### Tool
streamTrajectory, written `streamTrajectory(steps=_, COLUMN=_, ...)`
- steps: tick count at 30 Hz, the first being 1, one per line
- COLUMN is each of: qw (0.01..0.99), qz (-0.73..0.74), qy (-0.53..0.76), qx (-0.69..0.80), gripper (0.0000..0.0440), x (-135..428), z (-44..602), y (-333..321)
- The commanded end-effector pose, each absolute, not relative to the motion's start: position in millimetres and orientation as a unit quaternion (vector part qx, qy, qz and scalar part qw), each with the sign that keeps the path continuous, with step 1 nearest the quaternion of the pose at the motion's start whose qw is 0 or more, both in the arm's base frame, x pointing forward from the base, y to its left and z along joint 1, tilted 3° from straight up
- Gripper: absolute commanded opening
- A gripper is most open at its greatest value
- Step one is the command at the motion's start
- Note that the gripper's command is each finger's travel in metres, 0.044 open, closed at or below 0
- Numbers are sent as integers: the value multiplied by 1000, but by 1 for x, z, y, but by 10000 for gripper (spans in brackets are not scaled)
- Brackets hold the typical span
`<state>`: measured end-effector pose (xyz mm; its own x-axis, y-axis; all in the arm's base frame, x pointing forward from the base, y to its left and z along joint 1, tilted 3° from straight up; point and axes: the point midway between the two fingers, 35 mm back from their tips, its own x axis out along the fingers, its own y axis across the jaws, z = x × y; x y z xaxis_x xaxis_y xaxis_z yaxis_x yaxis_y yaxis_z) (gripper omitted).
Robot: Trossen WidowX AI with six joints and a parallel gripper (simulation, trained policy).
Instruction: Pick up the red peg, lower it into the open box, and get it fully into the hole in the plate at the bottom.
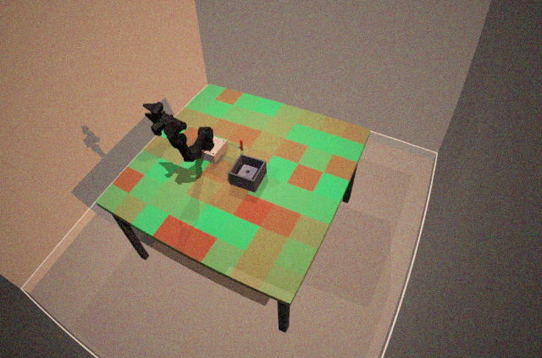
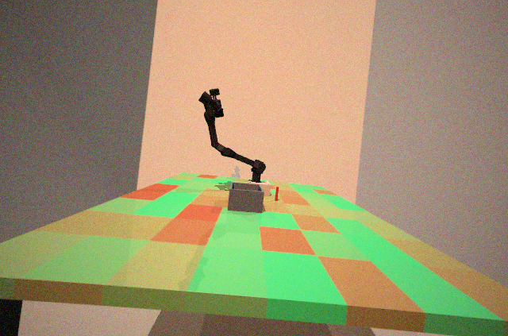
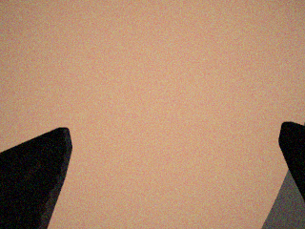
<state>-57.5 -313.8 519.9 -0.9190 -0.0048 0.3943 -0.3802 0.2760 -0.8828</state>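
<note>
Matte black arm (image 1: 177, 139) (image 2: 213, 131), chunky rounded joints; black hand (image 1: 147, 110) (image 2: 213, 96) (image 3: 179, 135), fingers tapered, blunt-tipped

A bare-walled room with one patchwork-topped table (image 1: 306, 197) (image 2: 229, 241), purpose unclear.

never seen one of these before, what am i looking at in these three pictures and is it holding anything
The black machine is a single robot arm, rising from a pale block on a patchwork-coloured table. Its hand is a two-fingered gripper.

The top picture looks down on the table from high up. The exterior one looks along it from an edge, towards the arm. The wrist one comes from a camera by the gripper: two dark fingertips, wide apart, with plain wall beyond.

On the table, a red peg stands upright beside an open grey box, which has a paler plate with a small dark hole inside. The gripper is open, raised well above the table, and holds nothing.
</note>
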Motion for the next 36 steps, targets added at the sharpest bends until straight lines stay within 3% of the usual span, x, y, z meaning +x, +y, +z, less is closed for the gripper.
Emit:
streamTrajectory(steps=1, qw=184, qz=633, qy=-745, qx=103, gripper=440, x=-71, z=529, y=-286)
streamTrajectory(steps=18, qw=326, qz=772, qy=-545, qx=16, gripper=440, x=-108, z=545, y=-150)
streamTrajectory(steps=36, qw=498, qz=813, qy=-297, qx=-54, gripper=440, x=-94, z=520, y=-8)
